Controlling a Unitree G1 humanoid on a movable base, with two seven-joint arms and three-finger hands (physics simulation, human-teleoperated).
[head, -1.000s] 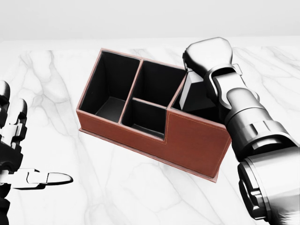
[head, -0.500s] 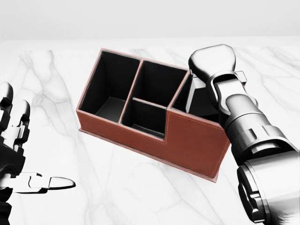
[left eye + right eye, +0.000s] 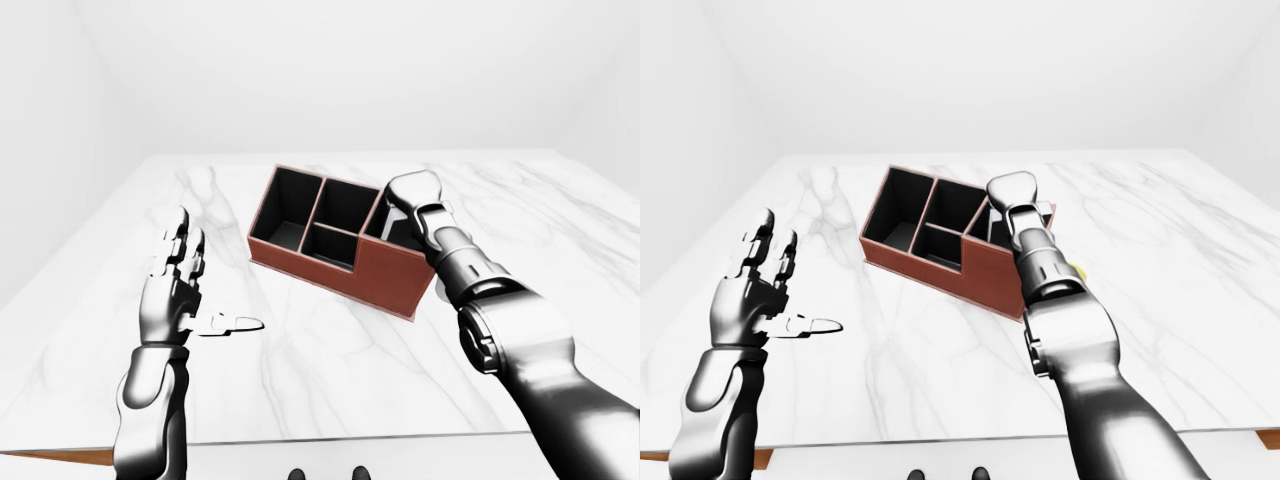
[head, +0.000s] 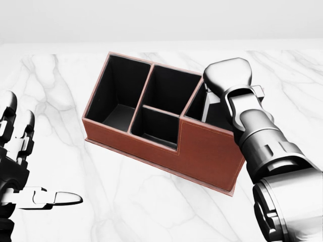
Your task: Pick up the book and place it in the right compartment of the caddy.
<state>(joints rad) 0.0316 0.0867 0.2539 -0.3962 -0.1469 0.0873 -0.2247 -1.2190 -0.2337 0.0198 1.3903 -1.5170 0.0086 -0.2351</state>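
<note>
The brown caddy (image 4: 207, 151), black inside, lies at an angle on the white marble table (image 4: 126, 201). Its wide right compartment is under my right hand (image 4: 227, 88), which reaches down into it from above. A white flat book (image 4: 207, 108) stands on edge in that compartment, only its left side showing beside my hand. The fingers are mostly hidden under the back of the hand and seem closed on the book. My left hand (image 4: 38, 166) hovers open over the table at the lower left of the head view, fingers spread and thumb pointing right.
The caddy's other three compartments (image 4: 123, 96) show only black interiors. A small yellow thing (image 3: 1078, 270) peeks out on the table just right of the caddy. The table's near edge (image 3: 330, 440) runs along the bottom of the eye views.
My right hand has moved down and a little to the right, and less of the book shows above the caddy's rim. The left hand has dropped slightly in the view.
</note>
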